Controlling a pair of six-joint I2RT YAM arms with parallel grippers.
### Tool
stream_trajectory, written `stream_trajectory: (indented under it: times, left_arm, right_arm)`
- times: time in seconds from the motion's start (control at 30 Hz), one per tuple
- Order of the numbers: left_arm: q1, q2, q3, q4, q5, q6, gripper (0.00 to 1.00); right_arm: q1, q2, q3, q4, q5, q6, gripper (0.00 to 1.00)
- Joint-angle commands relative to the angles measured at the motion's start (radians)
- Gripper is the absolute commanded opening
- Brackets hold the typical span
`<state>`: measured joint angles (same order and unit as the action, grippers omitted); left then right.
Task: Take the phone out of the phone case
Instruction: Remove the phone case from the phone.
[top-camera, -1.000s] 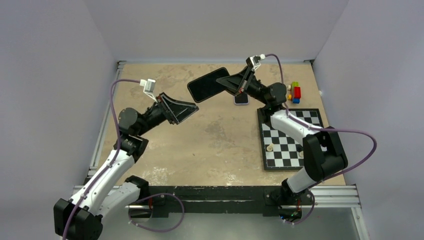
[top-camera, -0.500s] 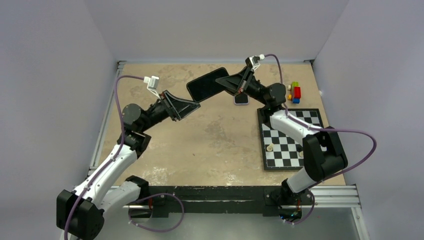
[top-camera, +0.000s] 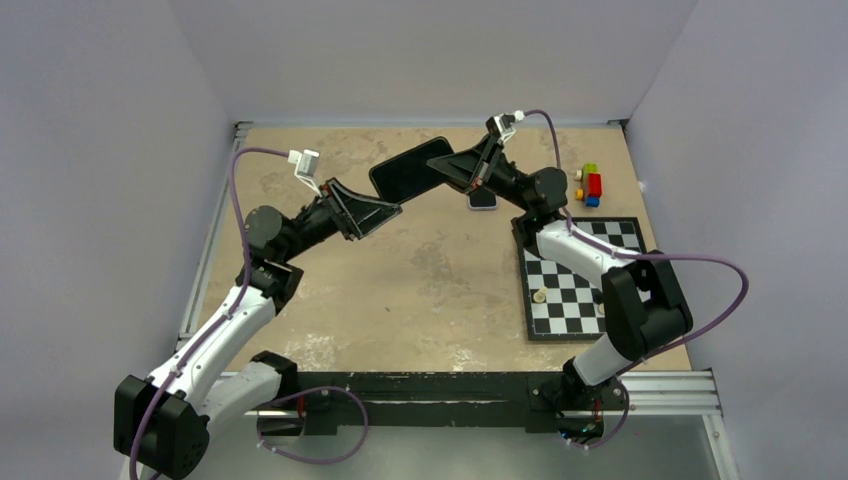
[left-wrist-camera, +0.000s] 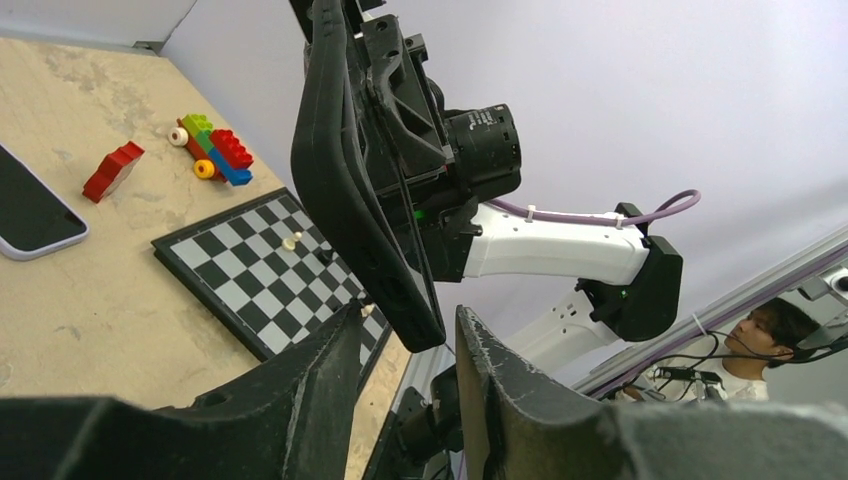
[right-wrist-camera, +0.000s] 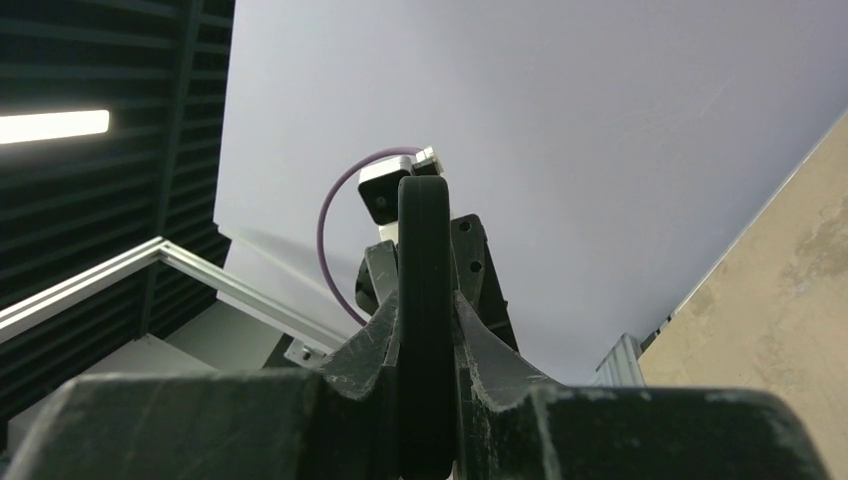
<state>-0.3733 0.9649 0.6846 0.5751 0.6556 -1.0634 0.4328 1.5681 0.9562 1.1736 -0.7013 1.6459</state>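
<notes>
The black cased phone (top-camera: 408, 168) is held in the air over the far middle of the table. My right gripper (top-camera: 438, 160) is shut on its right end. In the right wrist view the phone (right-wrist-camera: 425, 250) stands edge-on, clamped between both fingers (right-wrist-camera: 375, 340). My left gripper (top-camera: 393, 210) is open, just below the phone's left end. In the left wrist view the phone (left-wrist-camera: 350, 190) hangs edge-on, and its lower corner reaches the gap between my left gripper's (left-wrist-camera: 412, 330) tips, touching neither finger.
A second phone (top-camera: 483, 198) lies flat on the table under the right wrist; it also shows in the left wrist view (left-wrist-camera: 35, 210). A chessboard (top-camera: 560, 300) with a few pieces lies at the right. Coloured bricks (top-camera: 590, 184) sit behind it. A red piece (left-wrist-camera: 112, 170) lies nearby.
My left arm has edged to the right, keeping its open gripper close under the phone. The right gripper has shifted the phone slightly left.
</notes>
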Motion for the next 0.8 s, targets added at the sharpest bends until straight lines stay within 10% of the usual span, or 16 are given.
stream_trajectory:
  times: [0.0,0.3,0.6,0.77]
  left_arm:
    - [-0.003,-0.002,0.04,0.067,0.009,0.007,0.41]
    - [-0.004,-0.001,0.017,0.048,-0.016,0.231,0.02]
    - [-0.003,0.08,0.034,0.147,0.266,0.462,0.0]
    - [-0.004,0.077,0.056,-0.011,0.187,0.554,0.0]
  right_arm:
    - [0.01,-0.018,0.029,0.08,0.024,0.006,0.0]
    - [0.029,-0.03,0.042,0.016,-0.029,0.128,0.0]
    - [0.03,-0.041,-0.024,0.099,-0.173,0.349,0.0]
    - [0.03,-0.081,-0.095,0.179,-0.163,0.361,0.0]
